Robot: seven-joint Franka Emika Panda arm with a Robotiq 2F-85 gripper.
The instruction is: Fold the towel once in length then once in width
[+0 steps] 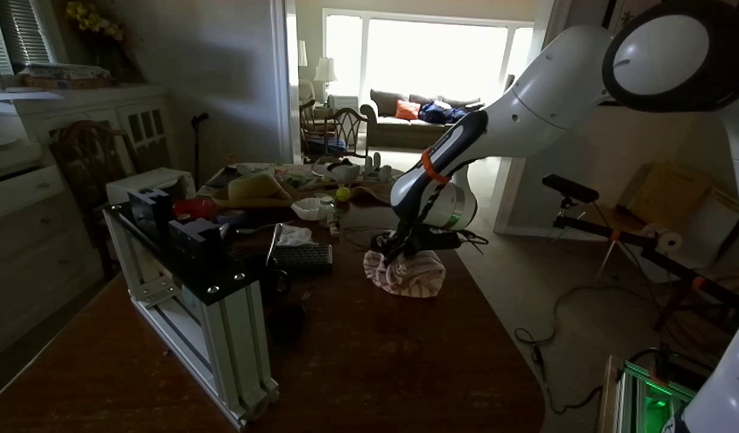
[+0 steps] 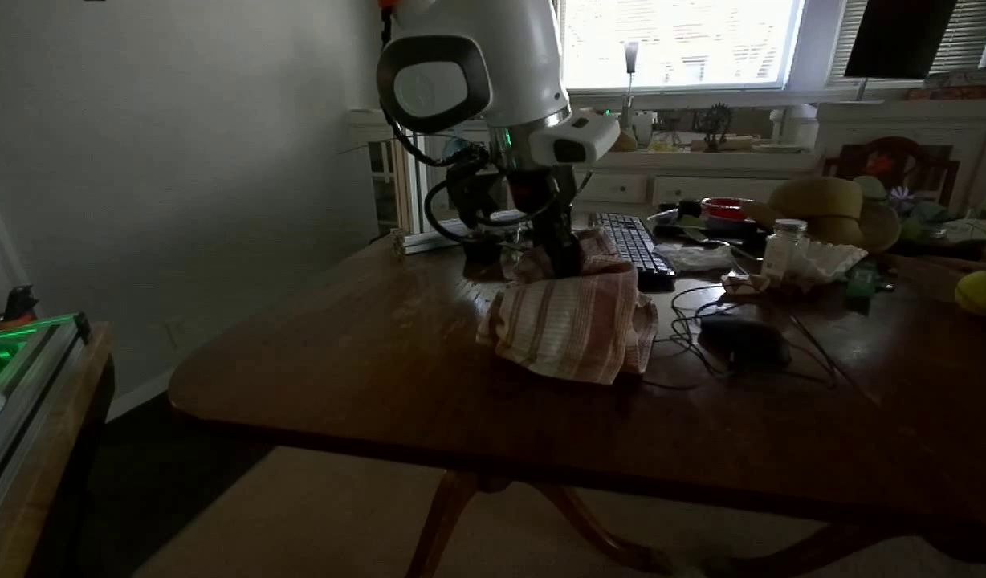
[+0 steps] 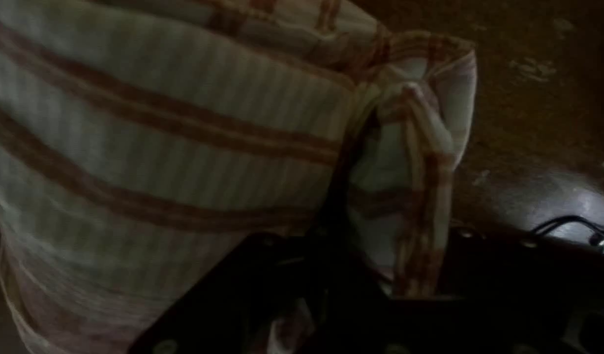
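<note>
The towel is white and cream with reddish stripes. In an exterior view the towel (image 1: 419, 281) is a bunched heap on the table, and it also shows as a folded, rumpled mound in an exterior view (image 2: 569, 329). My gripper (image 2: 569, 261) points down into the top of the towel, with cloth around its tip. In the wrist view the towel (image 3: 184, 147) fills the left and middle, with a folded flap standing at the right of the fingers. The gripper (image 3: 331, 226) is very dark there. Its fingertips are hidden against the cloth, so its opening is unclear.
The towel lies on a brown wooden table (image 1: 369, 361). A black keyboard (image 1: 303, 255) is close by. A metal frame (image 1: 237, 337) stands on the table. A black object with cables (image 2: 746, 341), a jar (image 2: 784, 249) and a hat (image 2: 822, 205) are also on the table.
</note>
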